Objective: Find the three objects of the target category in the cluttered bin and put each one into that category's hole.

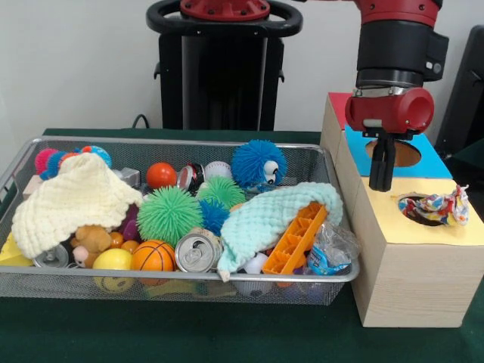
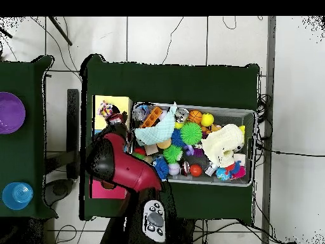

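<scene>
A multicoloured patterned cloth [image 1: 437, 206] lies bunched in the hole of the yellow top [image 1: 423, 231] of the wooden box, partly spilling over its rim; it also shows in the overhead view [image 2: 105, 109]. My gripper [image 1: 382, 184] hangs just above the box, to the left of that cloth near the blue top's hole [image 1: 404, 153], fingers together and empty. In the wire bin [image 1: 174, 141] a cream knitted cloth [image 1: 76, 198] drapes over toys at the left and a mint cloth [image 1: 265, 215] lies over an orange plastic block [image 1: 297, 240]. The arm [image 2: 120, 165] hides the gripper from overhead.
The bin also holds spiky balls [image 1: 169, 214], a small basketball [image 1: 153, 255], drink cans [image 1: 197, 252], a blue furry toy [image 1: 259, 164] and a plastic wrapper [image 1: 330, 253]. The box has a red top [image 1: 336, 102] at its far end. A purple bowl [image 2: 10, 112] and blue cup [image 2: 17, 194] sit on a side table.
</scene>
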Tool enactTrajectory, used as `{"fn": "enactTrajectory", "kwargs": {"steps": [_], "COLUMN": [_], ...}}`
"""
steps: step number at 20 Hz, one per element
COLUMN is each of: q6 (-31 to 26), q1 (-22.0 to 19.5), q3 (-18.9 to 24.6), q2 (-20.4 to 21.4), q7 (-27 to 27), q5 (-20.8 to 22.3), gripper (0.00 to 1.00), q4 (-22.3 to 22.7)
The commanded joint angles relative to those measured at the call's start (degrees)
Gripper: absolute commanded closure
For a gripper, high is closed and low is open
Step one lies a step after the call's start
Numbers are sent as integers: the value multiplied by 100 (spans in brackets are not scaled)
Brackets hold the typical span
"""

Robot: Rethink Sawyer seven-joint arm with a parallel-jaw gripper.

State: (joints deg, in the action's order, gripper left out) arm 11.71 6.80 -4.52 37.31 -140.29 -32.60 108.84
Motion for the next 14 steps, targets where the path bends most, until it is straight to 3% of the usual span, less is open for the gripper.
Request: {"fn": "enactTrajectory", "kwargs": {"steps": [1,5,9,14], "q6": [-3479,-3389,-3221,-3351], "q1": [2842,2659,2455,2399], "q3": [-4450,-4169,-3815,-3658], "q2": [-2764,-2524,-2191,-2018], "q7": [-886,-1176,-1114,-1054], "q5": [-1975,-1349,-912,-778], "gripper": [100,100,100,100], "q4": [-1938,-2053,-2059,-2027]}}
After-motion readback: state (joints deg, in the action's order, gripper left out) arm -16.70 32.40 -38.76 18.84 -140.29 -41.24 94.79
